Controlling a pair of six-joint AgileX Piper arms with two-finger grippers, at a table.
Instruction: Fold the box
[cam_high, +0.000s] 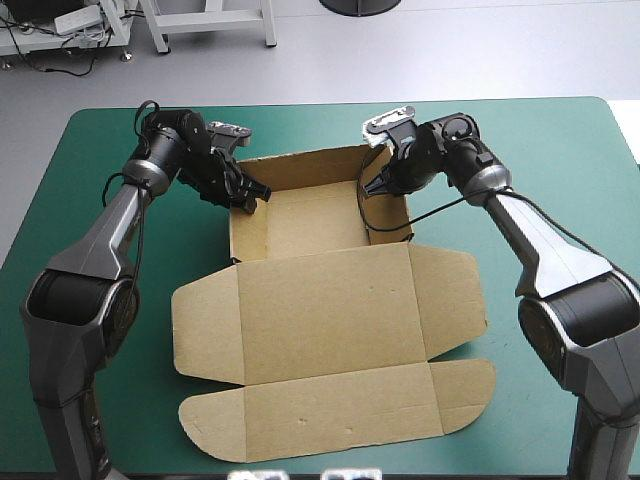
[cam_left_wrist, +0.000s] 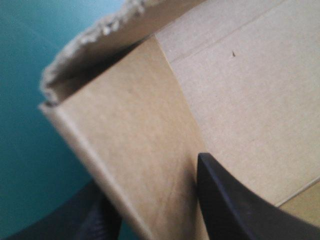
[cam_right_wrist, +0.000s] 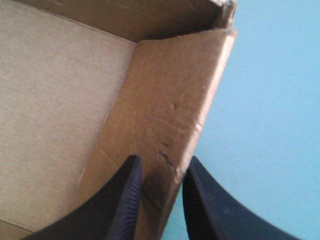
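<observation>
My left fingers (cam_left_wrist: 235, 205) and right fingers (cam_right_wrist: 122, 200) straddle opposite walls of the box (cam_high: 330, 310), which looks stiff, light, crease-prone.

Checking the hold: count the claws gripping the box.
0: left claw is open around the left wall of the box; right claw is part open around its right wall.

bright even light from above; soft shadows under box (cam_high: 330, 310) flaps, deeper inside far wall.
</observation>
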